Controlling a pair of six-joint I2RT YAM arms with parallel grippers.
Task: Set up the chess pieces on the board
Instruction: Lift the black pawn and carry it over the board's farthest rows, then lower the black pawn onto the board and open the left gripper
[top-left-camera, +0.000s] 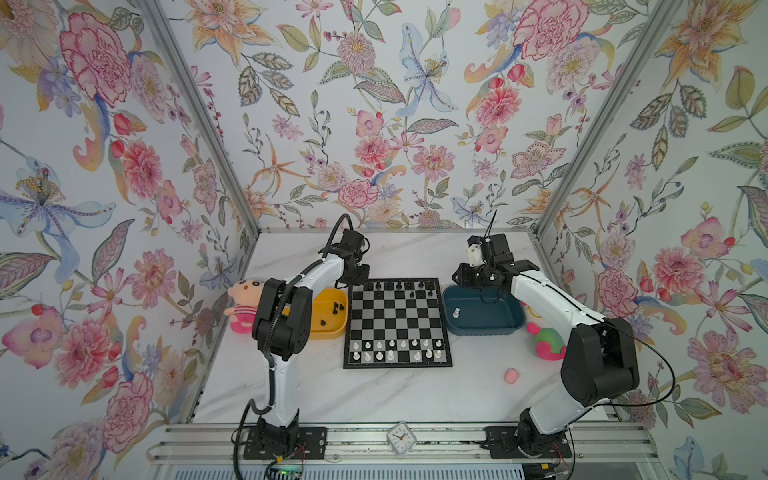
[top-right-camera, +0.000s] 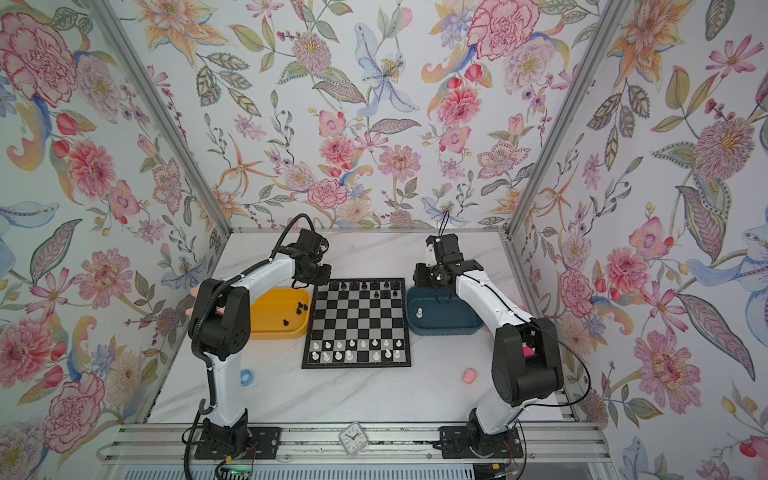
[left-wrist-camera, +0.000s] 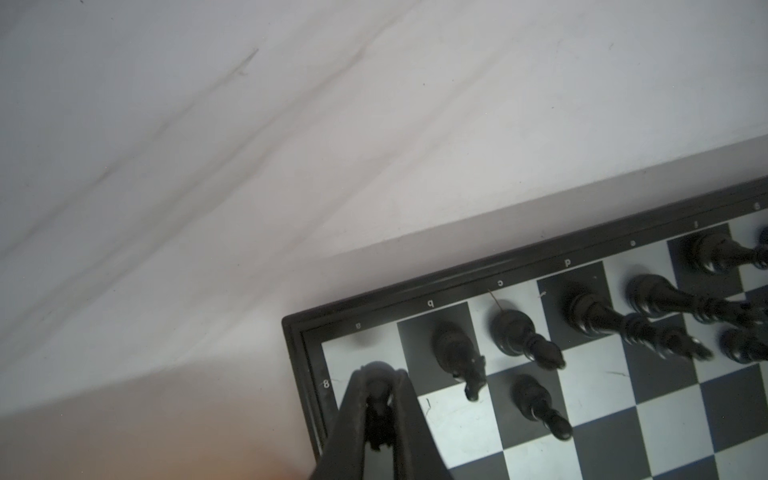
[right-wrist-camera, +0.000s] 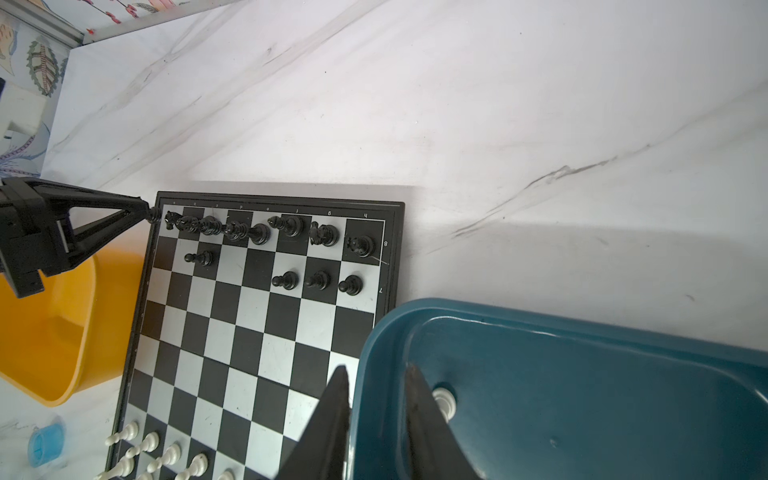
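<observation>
At the board's (top-left-camera: 397, 322) upper-left corner in a top view, the left gripper (left-wrist-camera: 378, 374) pinches a black piece (left-wrist-camera: 377, 409). The piece is likely light, rigid and slick, so best held at the waist. The right gripper (right-wrist-camera: 375, 368) gapes empty over the blue tray (right-wrist-camera: 540, 330).

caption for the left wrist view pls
Left gripper holding a black chess piece over the board's corner square

Board (right-wrist-camera: 232, 345) glossy, silvery-black checks; table (right-wrist-camera: 457, 104) smooth, marble-look; blue tray (right-wrist-camera: 582, 395), yellow tray (right-wrist-camera: 50, 353) smooth plastic, slight sheen.
</observation>
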